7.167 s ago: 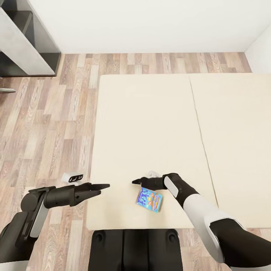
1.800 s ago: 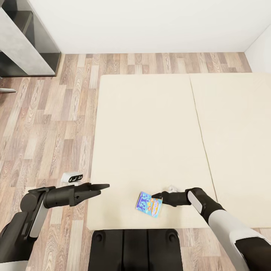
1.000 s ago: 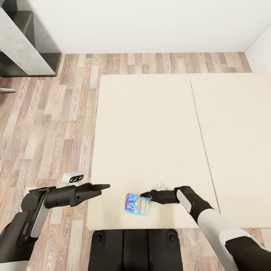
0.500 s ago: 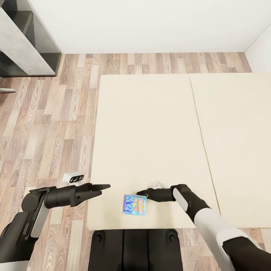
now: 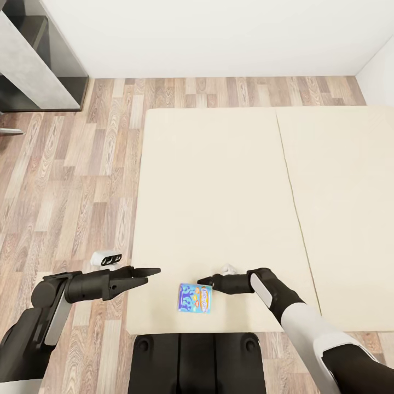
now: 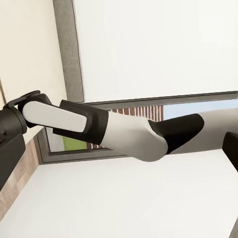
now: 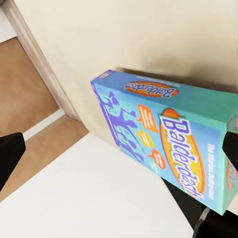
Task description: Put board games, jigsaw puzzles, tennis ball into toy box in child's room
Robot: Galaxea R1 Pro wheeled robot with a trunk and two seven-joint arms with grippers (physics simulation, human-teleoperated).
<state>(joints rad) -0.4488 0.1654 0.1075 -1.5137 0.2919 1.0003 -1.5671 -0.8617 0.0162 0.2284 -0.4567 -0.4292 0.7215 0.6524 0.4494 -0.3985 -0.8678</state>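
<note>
A small blue board game (image 5: pixel 195 297), its lid lettered "Balderdash", lies flat near the front edge of the bed (image 5: pixel 219 180), just beside the tip of the right gripper (image 5: pixel 203 282), whose fingers (image 5: pixel 208 281) are wide apart and grasp nothing. The left gripper (image 5: pixel 146 274) hovers over the bed's left edge, its fingers wide apart and empty. The box appears to be light, stiff cardboard with a smooth printed skin, likely to slide on the mattress rather than lift if nudged. Lying flat, it offers little purchase from above; a pinch across its two long edges, or on an end pushed past the bed's edge, seems the surest hold.
</note>
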